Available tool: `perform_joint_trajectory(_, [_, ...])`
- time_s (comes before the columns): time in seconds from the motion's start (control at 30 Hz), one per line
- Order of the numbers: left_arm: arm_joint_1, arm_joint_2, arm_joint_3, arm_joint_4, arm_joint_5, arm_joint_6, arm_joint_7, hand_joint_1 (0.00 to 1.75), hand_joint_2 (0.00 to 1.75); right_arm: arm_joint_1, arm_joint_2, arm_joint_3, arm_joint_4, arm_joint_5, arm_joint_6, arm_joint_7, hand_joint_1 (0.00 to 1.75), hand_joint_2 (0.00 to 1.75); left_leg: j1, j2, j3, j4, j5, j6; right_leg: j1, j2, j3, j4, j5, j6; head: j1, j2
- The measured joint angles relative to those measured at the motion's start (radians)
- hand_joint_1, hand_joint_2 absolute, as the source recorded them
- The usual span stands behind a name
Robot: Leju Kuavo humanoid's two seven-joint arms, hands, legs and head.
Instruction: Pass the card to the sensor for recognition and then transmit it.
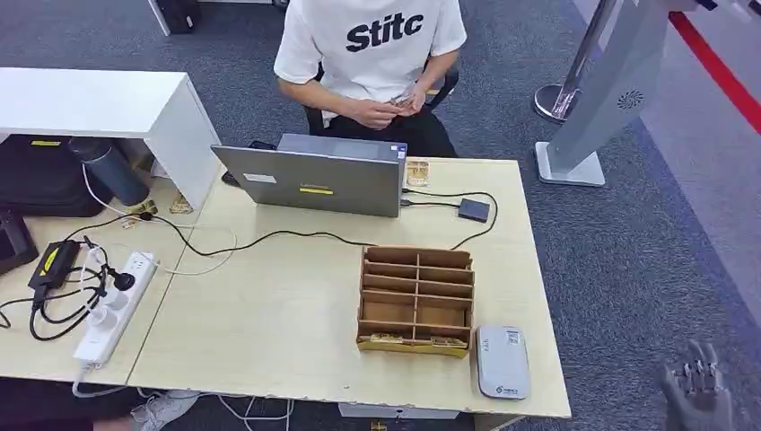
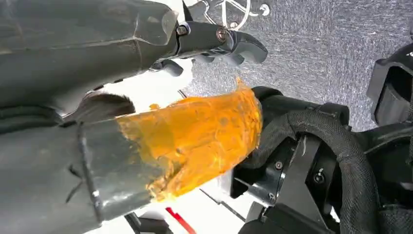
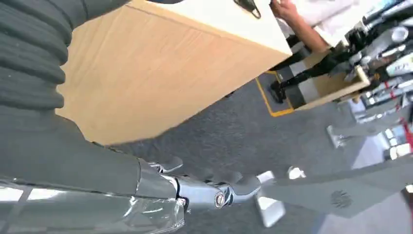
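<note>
A brown wooden organiser (image 1: pixel 416 298) with several compartments stands on the table, and cards (image 1: pixel 388 338) lie in its front row. Just right of it lies the grey-white sensor pad (image 1: pixel 502 361). My right hand (image 1: pixel 695 382) hangs off the table's right front corner, a little above table-top height, fingers spread and holding nothing; in the right wrist view its fingers (image 3: pixel 221 191) stretch out beside the table's side panel (image 3: pixel 146 78). My left hand (image 2: pixel 204 97) hangs low by my body, its orange-taped thumb (image 2: pixel 199 136) apart from the dark fingers (image 2: pixel 219 41), with nothing in it.
A person in a white shirt (image 1: pixel 372 45) sits at the far side, fingering something small. A grey laptop (image 1: pixel 310 178), a black box (image 1: pixel 474 210) on a cable, another card (image 1: pixel 417 171) and a power strip (image 1: pixel 112 310) are on the table. A grey stand (image 1: pixel 583 126) rises at the right.
</note>
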Motion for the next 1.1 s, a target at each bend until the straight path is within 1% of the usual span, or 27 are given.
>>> perform_joint_trajectory(0.1, [0.009,-0.003,0.001,-0.001,0.001,0.003,-0.001,0.00,1.75,0.024,0.027,0.034,-0.094,0.030,-0.011,-0.008,0.00,1.75,0.000,0.000,0.000,0.000,0.000,0.000,0.000,0.000,0.000,0.000,0.000,0.000,0.000,0.000])
perform_joint_trajectory(0.33, [0.025,-0.009,0.004,-0.001,0.002,0.008,-0.002,0.00,1.75,0.083,0.071,0.170,-0.304,0.146,-0.058,-0.021,0.00,1.75,0.000,0.000,0.000,0.000,0.000,0.000,0.000,0.000,0.000,0.000,0.000,0.000,0.000,0.000])
perform_joint_trajectory(0.47, [0.028,-0.010,0.008,-0.001,0.002,0.008,-0.002,0.00,1.75,0.104,0.083,0.250,-0.396,0.217,-0.092,-0.024,0.00,1.75,0.000,-0.001,0.000,0.000,0.000,0.000,0.000,-0.001,0.001,0.000,0.000,0.000,0.000,0.000])
perform_joint_trajectory(0.6, [0.023,-0.009,0.004,-0.001,0.002,0.010,-0.002,0.00,1.75,0.104,0.083,0.364,-0.468,0.318,-0.155,-0.020,0.00,1.75,0.000,0.000,0.001,0.000,0.000,0.000,0.000,0.000,0.001,0.000,0.000,0.000,0.000,0.000])
perform_joint_trajectory(0.73, [0.012,-0.006,-0.011,-0.001,0.002,0.011,-0.003,0.00,1.75,0.087,0.080,0.455,-0.509,0.408,-0.215,0.000,0.00,1.75,0.000,-0.001,0.001,0.000,0.000,0.000,0.000,-0.001,0.001,0.000,0.000,0.000,0.000,0.000])
perform_joint_trajectory(1.1, [-0.045,0.023,-0.070,-0.001,0.003,0.006,0.000,0.00,1.75,0.004,0.035,0.731,-0.594,0.651,-0.375,0.065,0.00,1.75,0.000,0.000,0.001,0.000,0.000,0.000,0.000,0.000,0.001,0.000,0.000,0.000,0.000,0.000])
